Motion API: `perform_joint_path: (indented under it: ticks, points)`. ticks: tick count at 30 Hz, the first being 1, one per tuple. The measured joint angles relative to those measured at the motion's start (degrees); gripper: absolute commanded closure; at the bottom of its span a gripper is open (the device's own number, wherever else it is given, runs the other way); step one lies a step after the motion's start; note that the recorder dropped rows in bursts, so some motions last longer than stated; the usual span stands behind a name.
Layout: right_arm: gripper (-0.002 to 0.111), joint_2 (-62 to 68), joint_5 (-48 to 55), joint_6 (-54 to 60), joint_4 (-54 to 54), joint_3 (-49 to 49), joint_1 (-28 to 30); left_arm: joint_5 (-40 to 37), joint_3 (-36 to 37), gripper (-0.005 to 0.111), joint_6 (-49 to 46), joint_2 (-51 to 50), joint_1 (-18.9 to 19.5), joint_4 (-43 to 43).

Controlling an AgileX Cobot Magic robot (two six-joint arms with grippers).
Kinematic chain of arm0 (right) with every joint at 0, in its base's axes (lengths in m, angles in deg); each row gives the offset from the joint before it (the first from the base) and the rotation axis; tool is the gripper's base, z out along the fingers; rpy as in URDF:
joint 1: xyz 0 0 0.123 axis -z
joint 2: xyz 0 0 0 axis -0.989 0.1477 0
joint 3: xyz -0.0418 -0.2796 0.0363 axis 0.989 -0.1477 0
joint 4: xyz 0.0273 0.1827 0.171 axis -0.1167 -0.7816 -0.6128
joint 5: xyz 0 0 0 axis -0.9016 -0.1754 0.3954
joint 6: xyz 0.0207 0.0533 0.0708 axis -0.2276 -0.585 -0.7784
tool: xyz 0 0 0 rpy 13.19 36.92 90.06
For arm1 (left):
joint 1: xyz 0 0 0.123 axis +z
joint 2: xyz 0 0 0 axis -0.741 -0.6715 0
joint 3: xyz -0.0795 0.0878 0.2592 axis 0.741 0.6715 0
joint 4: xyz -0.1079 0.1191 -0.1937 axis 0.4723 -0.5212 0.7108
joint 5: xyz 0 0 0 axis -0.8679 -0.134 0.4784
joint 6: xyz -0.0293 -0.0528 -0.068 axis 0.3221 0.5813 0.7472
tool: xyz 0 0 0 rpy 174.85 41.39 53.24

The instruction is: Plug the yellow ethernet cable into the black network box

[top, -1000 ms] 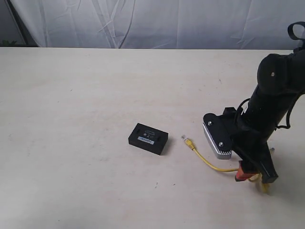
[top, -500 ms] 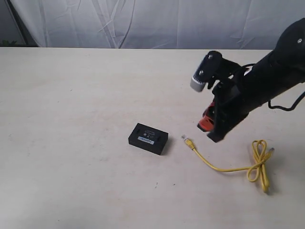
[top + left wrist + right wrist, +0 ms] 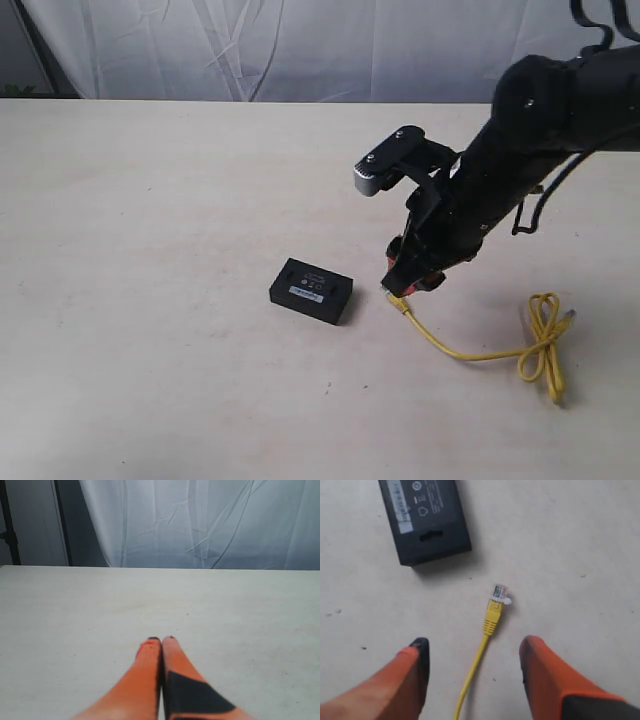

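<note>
The right tool [image 3: 476, 646] hangs spread and empty, its tips either side of the yellow cable [image 3: 490, 622] just behind the clear plug [image 3: 499, 592]. That plug lies on the surface [image 3: 150, 200] near the black box [image 3: 311, 291], not touching it. The left tool [image 3: 160, 640] is clenched on nothing.

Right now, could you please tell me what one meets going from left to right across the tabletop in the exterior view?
black network box → right end effector, open over the cable's plug → looped bundle of the yellow ethernet cable
</note>
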Motion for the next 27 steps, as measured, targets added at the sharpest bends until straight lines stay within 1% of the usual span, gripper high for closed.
perform_joint_path:
  ticks: [8,11,16,24,25,27]
  points:
    - [0.054,8.2,2.0,-1.7,4.3,3.4,-0.5,0.0,0.0,0.107,0.0,0.0,0.0,0.0]
    - [0.054,9.7,0.9,-2.6,4.3,3.7,-0.6,0.0,0.0,0.107,0.0,0.0,0.0,0.0]
    - [0.061,11.3,-0.5,-3.1,4.4,3.7,-0.7,0.0,0.0,0.107,0.0,0.0,0.0,0.0]
    - [0.061,13.7,-2.0,-3.5,4.5,3.8,-0.7,0.0,0.0,0.107,0.0,0.0,0.0,0.0]
    - [0.064,13.8,-2.0,-3.6,4.5,3.8,-0.7,0.0,0.0,0.107,0.0,0.0,0.0,0.0]
    - [0.077,14.0,-2.0,-3.6,4.5,4.0,-0.7,0.0,0.0,0.107,0.0,0.0,0.0,0.0]
